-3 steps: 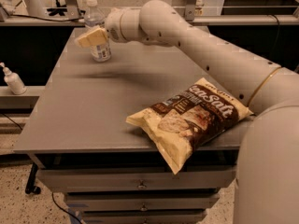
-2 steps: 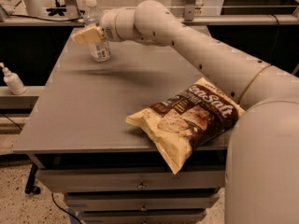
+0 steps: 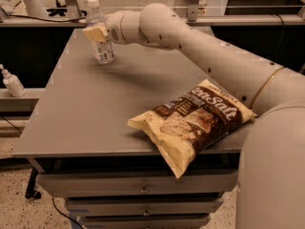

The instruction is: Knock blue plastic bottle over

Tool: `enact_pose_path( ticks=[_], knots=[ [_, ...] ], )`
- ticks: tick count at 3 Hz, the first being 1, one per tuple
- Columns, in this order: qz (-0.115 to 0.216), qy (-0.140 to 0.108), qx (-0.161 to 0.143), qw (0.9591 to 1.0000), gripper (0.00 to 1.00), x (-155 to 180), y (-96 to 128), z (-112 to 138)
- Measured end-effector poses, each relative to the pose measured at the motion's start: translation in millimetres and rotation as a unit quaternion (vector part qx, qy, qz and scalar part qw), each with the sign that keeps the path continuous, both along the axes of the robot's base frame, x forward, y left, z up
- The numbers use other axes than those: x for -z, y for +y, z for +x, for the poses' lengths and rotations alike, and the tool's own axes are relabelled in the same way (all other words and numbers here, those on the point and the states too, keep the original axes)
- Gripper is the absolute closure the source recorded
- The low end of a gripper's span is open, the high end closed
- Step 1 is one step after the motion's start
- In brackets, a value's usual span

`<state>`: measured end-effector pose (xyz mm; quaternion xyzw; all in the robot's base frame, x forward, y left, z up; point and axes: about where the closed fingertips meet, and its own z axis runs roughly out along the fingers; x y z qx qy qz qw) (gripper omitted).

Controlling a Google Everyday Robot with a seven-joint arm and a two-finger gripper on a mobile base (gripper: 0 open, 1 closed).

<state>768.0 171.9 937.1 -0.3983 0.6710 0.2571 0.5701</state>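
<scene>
The blue plastic bottle (image 3: 103, 49) stands upright near the far left corner of the grey table (image 3: 86, 109); it is clear, with a white cap and a printed label. My gripper (image 3: 96, 33) is at the end of the white arm that reaches in from the right. It sits at the bottle's mid-height, in front of its upper body and touching or very close to it. The gripper hides the middle of the bottle.
A large brown and cream chip bag (image 3: 190, 123) lies at the table's front right, overhanging the front edge. A small white pump-top bottle (image 3: 12, 82) stands on a low shelf to the left of the table. Metal frames stand behind the table.
The gripper has shifted only slightly sideways at the bottle. The bottle stands upright in the same place.
</scene>
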Motion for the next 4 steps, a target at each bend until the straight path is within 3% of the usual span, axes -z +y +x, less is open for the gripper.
enact_pose_path(
  ticks=[1, 2, 3, 4],
  knots=[
    [0.004, -0.005, 0.018, 0.9998, 0.88, -11, -24, -1],
    [0.0, -0.021, 0.034, 0.9992, 1.0, -37, -58, -1],
    [-0.03, -0.042, 0.03, 0.9982, 1.0, -68, -79, -3],
    [-0.089, -0.062, 0.01, 0.994, 1.0, -92, -86, 4]
  ],
)
